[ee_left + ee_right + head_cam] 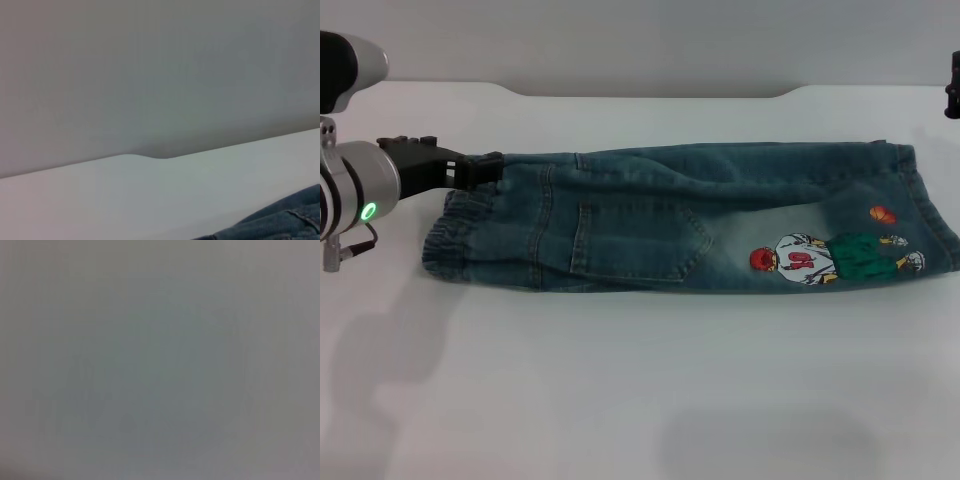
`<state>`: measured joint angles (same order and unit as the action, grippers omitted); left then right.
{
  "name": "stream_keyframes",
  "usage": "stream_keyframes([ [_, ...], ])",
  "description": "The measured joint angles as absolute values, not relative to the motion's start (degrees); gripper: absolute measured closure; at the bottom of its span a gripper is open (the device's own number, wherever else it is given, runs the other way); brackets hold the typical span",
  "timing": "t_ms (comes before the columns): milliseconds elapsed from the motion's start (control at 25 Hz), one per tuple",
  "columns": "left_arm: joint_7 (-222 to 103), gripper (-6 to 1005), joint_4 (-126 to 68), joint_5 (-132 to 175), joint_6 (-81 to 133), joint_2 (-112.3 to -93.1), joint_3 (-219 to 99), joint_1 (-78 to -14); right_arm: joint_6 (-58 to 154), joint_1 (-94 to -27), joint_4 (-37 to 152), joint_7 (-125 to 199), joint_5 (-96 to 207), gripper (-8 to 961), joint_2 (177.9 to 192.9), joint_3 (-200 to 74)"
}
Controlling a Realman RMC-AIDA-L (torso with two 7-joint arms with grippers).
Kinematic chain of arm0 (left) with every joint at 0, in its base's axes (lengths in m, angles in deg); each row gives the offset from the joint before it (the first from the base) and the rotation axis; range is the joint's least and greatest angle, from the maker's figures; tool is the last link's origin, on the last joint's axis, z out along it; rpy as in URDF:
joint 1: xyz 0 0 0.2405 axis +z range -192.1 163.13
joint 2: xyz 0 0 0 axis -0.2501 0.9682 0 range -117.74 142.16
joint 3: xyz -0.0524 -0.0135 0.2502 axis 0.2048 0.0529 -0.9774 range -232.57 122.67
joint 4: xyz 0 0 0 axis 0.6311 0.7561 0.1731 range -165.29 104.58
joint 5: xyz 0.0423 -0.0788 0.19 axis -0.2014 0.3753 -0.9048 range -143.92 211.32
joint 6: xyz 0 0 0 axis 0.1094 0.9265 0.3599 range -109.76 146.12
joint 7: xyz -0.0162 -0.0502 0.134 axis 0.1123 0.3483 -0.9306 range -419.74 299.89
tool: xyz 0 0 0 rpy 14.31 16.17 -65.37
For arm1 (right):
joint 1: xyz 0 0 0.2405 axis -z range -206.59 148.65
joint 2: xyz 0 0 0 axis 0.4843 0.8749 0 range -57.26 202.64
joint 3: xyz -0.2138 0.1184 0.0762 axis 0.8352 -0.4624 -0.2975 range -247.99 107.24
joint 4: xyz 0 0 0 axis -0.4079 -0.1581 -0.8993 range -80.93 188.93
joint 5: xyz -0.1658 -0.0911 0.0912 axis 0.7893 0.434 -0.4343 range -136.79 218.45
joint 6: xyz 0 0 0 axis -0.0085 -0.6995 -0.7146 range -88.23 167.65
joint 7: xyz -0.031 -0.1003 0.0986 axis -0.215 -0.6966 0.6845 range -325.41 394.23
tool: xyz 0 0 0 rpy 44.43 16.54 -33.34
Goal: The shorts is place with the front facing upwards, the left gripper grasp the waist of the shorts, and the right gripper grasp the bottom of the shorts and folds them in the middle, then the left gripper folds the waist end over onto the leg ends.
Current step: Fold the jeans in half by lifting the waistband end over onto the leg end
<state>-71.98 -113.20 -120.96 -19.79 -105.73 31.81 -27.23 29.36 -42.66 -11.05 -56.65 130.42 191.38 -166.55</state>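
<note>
The shorts point(650, 220) lie folded lengthwise on the white table point(620, 390), back side up, showing a pocket and a cartoon print point(835, 258). The gathered waist point(455, 235) is at the left and the leg ends point(920, 210) at the right. My left gripper point(485, 170) reaches in from the left, and its black fingers are above the waist's far corner. A corner of denim, the shorts point(280, 222), shows in the left wrist view. Only a black sliver of my right gripper point(953, 88) shows at the far right edge, above and behind the leg ends.
The table's back edge point(650, 95) has a shallow notch, with a grey wall behind it. White table surface point(150, 195) stretches in front of the shorts. The right wrist view shows only plain grey.
</note>
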Motion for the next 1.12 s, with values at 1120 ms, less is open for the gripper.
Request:
stream_keyframes([
  [1120,-71.54,186,-112.04,-120.72,-20.58,-105.91,31.62,-27.28,34.89,-46.11,-4.46,-84.87,103.96,953,192.22,-161.90],
])
